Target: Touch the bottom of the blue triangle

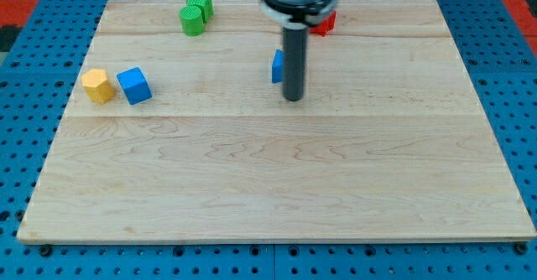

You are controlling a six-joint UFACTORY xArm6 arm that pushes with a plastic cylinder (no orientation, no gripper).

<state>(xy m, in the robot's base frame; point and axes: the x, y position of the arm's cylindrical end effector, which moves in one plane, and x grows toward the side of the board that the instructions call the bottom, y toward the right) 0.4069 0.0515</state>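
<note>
Blue pegboard framed the pale wooden bench (277, 188), its near half bare. No claw was fitted, so nothing was open, shut or held. My tip (293, 99) stood just below and right of the blue triangle (276, 66), mid-bench toward the view's top. A short nudge leftward and upward should meet its bottom edge gently. Its pointing and long axis were hidden behind the rod.

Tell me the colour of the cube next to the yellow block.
Blue. The cube sits just right of the yellow block in the camera view.
</note>
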